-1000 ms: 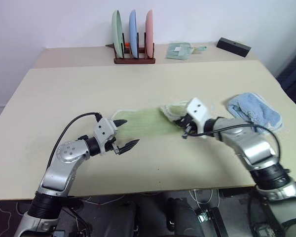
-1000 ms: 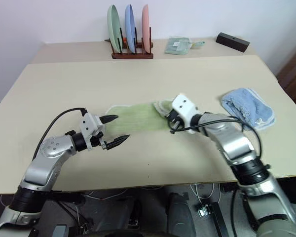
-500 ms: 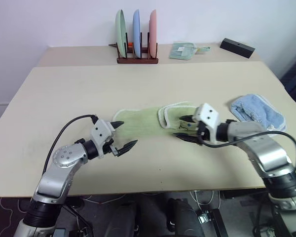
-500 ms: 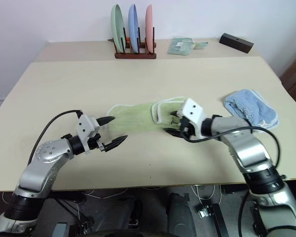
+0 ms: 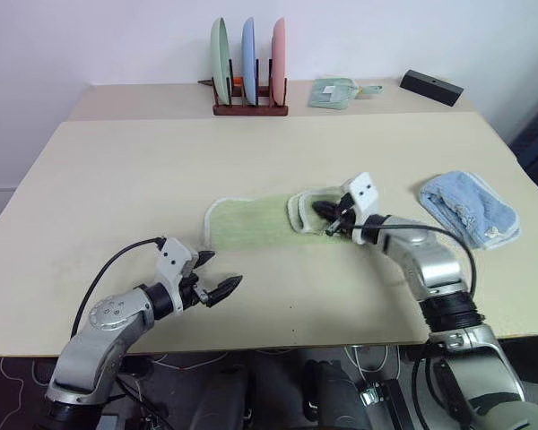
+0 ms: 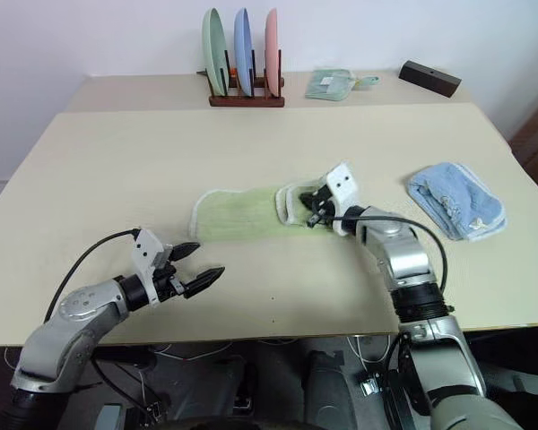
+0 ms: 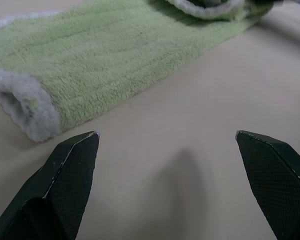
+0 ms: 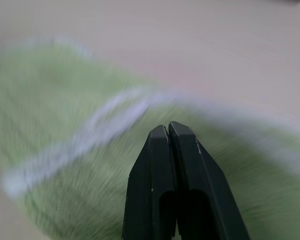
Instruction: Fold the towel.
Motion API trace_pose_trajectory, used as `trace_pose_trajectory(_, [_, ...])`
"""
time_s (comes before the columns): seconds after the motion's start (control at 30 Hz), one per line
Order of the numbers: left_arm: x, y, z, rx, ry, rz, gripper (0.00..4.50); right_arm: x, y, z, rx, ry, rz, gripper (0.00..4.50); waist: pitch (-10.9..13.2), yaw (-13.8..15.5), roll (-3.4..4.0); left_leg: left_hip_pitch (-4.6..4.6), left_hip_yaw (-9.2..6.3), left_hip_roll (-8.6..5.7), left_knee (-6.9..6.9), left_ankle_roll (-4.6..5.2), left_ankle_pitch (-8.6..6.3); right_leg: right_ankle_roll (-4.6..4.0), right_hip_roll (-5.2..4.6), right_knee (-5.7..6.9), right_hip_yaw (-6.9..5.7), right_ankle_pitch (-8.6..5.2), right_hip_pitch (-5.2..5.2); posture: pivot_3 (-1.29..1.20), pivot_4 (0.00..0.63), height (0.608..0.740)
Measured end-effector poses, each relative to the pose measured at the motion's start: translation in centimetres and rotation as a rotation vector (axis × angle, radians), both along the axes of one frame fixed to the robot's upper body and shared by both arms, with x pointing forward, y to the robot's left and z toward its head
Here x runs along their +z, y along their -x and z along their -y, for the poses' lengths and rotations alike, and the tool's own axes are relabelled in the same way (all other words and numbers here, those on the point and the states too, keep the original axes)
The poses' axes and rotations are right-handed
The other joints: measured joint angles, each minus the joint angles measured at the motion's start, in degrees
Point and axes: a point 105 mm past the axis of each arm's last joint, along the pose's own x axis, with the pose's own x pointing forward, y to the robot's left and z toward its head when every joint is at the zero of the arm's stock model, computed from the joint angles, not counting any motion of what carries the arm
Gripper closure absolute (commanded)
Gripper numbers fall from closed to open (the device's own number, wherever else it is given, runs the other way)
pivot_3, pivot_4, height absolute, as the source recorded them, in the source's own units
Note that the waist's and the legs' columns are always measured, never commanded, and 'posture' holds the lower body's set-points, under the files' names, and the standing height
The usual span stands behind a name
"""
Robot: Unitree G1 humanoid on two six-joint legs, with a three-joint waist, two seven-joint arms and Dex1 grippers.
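At table [image 5: 117, 170] centre, towel [image 5: 251, 221] lying flat, right end folded over. At 3 o'clock of it, right gripper [image 5: 327, 218] pressed closed, empty. At 7 o'clock, left gripper [image 5: 217, 273] spread wide, apart from cloth.

Green towel [image 5: 251, 222], perhaps half-folded, mid-table
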Motion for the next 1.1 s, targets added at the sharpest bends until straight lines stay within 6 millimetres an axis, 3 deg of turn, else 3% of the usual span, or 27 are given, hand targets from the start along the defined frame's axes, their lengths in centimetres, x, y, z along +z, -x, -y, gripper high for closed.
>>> trace_pose_trajectory(0.27, [-0.3,1.3,-0.5,0.137,0.077,-0.075,0.0,-0.6,0.2,0.3,0.002,0.04,0.043,4.46,-0.03,0.14,0.0,0.06,-0.04,0.01,0.0,-0.01,0.0,0.0,0.02,0.0,0.01,0.0,0.07,0.0,0.15,0.74])
trace_pose_trajectory(0.3, [-0.5,1.3,-0.6,0.158,0.08,-0.087,0.0,-0.3,0.4,0.4,0.014,0.027,0.044,4.24,-0.02,0.15,0.01,0.06,-0.04,0.0,0.0,0.07,-0.04,0.0,0.02,0.01,0.0,0.0,0.07,0.0,0.15,0.74])
trace_pose_trajectory(0.4, [-0.6,1.2,-0.7,0.213,0.113,-0.116,0.0,1.9,0.9,0.5,0.066,0.002,0.094,3.28,-0.01,0.09,0.02,0.06,-0.05,0.01,0.0,0.2,-0.12,0.0,0.03,0.01,0.0,0.0,0.05,0.0,0.15,0.74])
trace_pose_trajectory(0.47, [-0.5,1.2,-0.9,0.241,0.134,-0.138,0.0,3.8,1.3,0.8,0.094,0.004,0.154,2.24,-0.01,0.07,0.02,0.06,-0.06,0.02,-0.01,0.2,-0.12,-0.01,0.05,0.01,0.0,-0.01,0.05,0.0,0.15,0.74])
trace_pose_trajectory(0.6, [0.1,0.3,-0.6,0.328,0.291,-0.199,0.0,5.9,2.0,0.9,0.14,0.017,0.202,0.28,-0.02,0.18,-0.01,0.06,-0.11,0.01,0.0,0.22,-0.13,0.0,0.03,0.0,0.0,0.0,0.08,0.0,0.15,0.74])
trace_pose_trajectory(0.8, [0.9,-2.3,-0.2,0.456,0.498,-0.332,0.0,6.7,3.0,-0.2,0.221,0.051,0.24,0.28,-0.03,0.18,-0.03,0.07,-0.12,0.0,0.01,-0.06,0.03,0.0,0.04,0.02,0.0,0.0,0.1,0.0,0.15,0.74])
trace_pose_trajectory(1.1, [1.7,-5.4,-0.1,0.508,0.618,-0.412,0.0,4.9,3.7,-0.8,0.257,0.106,0.233,0.28,-0.04,0.22,-0.05,0.1,-0.12,-0.02,0.01,-0.15,0.08,0.0,0.04,0.03,0.0,0.0,0.15,0.0,0.15,0.74])
